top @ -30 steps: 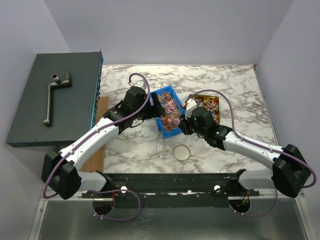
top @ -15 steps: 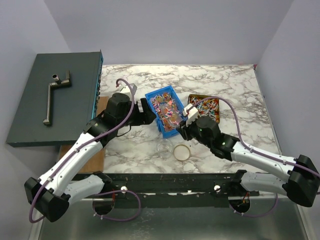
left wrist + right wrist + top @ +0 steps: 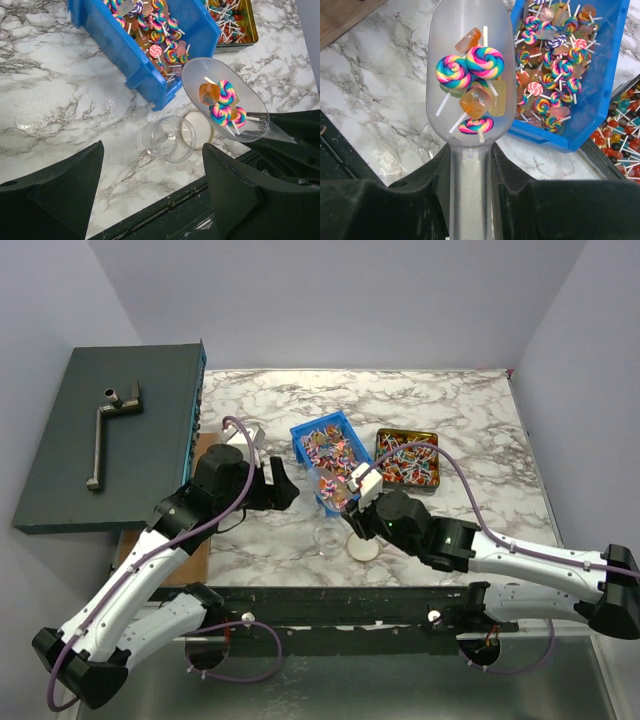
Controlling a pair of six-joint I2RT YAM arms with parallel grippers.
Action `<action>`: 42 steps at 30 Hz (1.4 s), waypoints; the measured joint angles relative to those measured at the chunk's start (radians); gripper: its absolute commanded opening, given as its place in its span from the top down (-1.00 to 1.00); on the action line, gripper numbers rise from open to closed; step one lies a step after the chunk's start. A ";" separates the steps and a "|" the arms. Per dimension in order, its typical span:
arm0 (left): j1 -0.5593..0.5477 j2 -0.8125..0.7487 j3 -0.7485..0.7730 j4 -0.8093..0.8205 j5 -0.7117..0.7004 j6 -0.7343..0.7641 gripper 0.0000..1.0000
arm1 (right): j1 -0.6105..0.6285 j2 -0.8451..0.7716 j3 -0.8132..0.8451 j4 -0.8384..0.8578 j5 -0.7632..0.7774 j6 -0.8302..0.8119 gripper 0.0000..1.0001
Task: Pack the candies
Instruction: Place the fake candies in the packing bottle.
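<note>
1. Candies [image 3: 470,75]: swirl lollipops and amber jelly pieces on white sticks. A small heap lies in the bowl of a clear plastic scoop [image 3: 472,45], upper centre of the right wrist view. Many more fill the blue bin [image 3: 325,455] at the centre of the top view. Another lot sits in the gold-rimmed tin [image 3: 407,458] just right of the bin.

2. Right gripper [image 3: 470,160]: fingers closed against both sides of the scoop's handle, with the bowl pointing away from the wrist.

3. Left gripper [image 3: 152,155]: fingers spread wide and holding nothing, at the lower left and lower right of its own view.

4. Jar [image 3: 169,139]: clear glass with no lid on it, standing on the marble table [image 3: 450,410] just below the bin's near corner. The loaded scoop is to its right in the left wrist view (its height over the table cannot be told).

5. Lid [image 3: 365,547]: round and pale gold, flat on the table, touching or just beside the jar.

6. Dark grey cabinet [image 3: 60,470]: upper left of the top view, with a metal crank [image 3: 108,430] lying on top.
</note>
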 measured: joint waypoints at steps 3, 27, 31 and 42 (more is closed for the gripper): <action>0.000 -0.034 -0.002 -0.018 0.000 0.021 -0.64 | 0.047 -0.010 0.025 -0.048 0.041 0.029 0.99; 0.002 -0.278 -0.132 -0.017 -0.051 0.116 -0.72 | 0.241 0.006 0.177 -0.509 0.189 0.356 0.99; 0.002 -0.294 -0.137 -0.013 -0.051 0.116 -0.73 | 0.242 0.025 0.193 -0.556 0.175 0.399 0.99; 0.002 -0.315 -0.146 -0.010 -0.051 0.116 -0.73 | 0.242 0.111 0.222 -0.671 0.100 0.492 0.99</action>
